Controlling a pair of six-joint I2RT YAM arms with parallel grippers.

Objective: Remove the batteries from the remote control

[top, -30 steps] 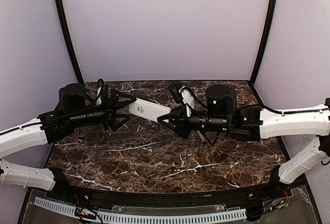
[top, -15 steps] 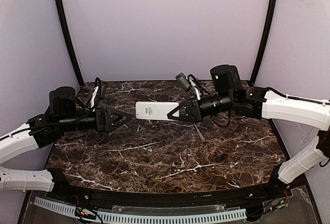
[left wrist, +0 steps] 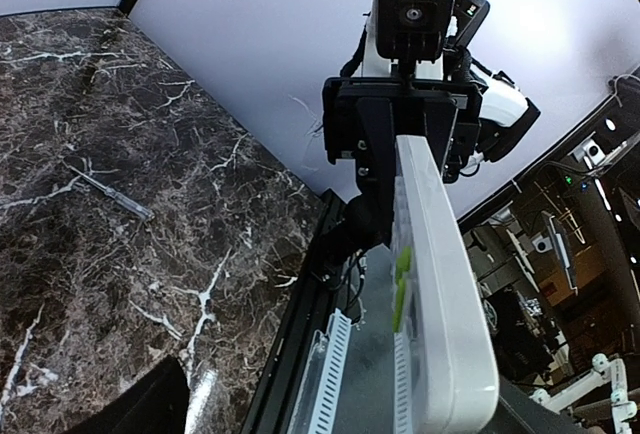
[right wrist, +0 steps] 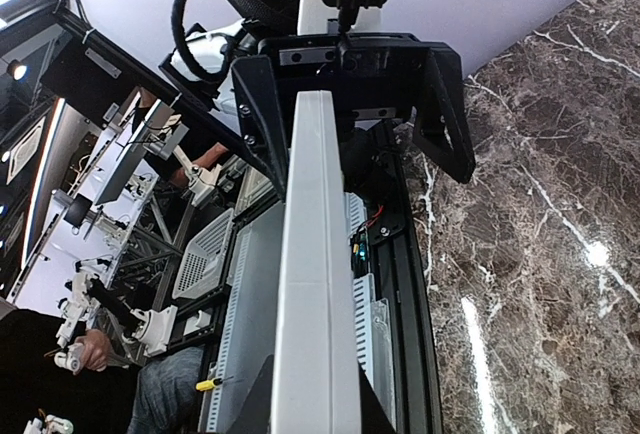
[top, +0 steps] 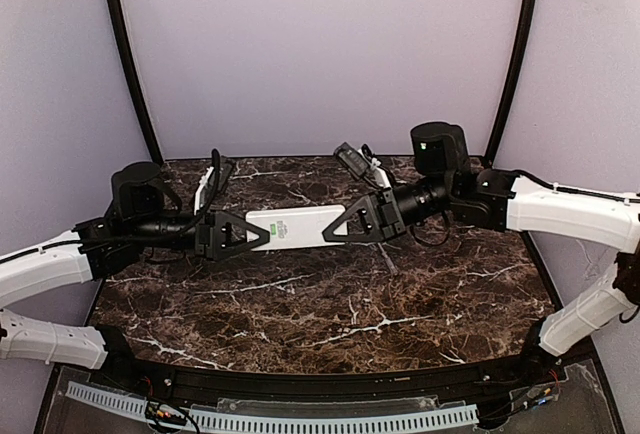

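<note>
The remote control [top: 297,226], a slim white bar with a green mark on its face, hangs level above the table between both arms. My right gripper [top: 345,227] is shut on its right end; in the right wrist view the remote control [right wrist: 315,284] runs straight out from between my fingers. My left gripper [top: 258,233] stands open, its two black fingers straddling the left end with a gap on at least one side. In the left wrist view the remote control [left wrist: 432,254] fills the right side, edge on. The batteries are hidden.
A thin clear stick [top: 386,259] lies on the dark marble table [top: 300,304], just below the right gripper. The enclosure's pale walls and black corner posts close in the back and sides. A slotted cable duct [top: 270,419] runs along the near edge.
The left gripper has moved right, and its open fingers now straddle the remote control's left end. The right gripper keeps its hold and has shifted slightly right.
</note>
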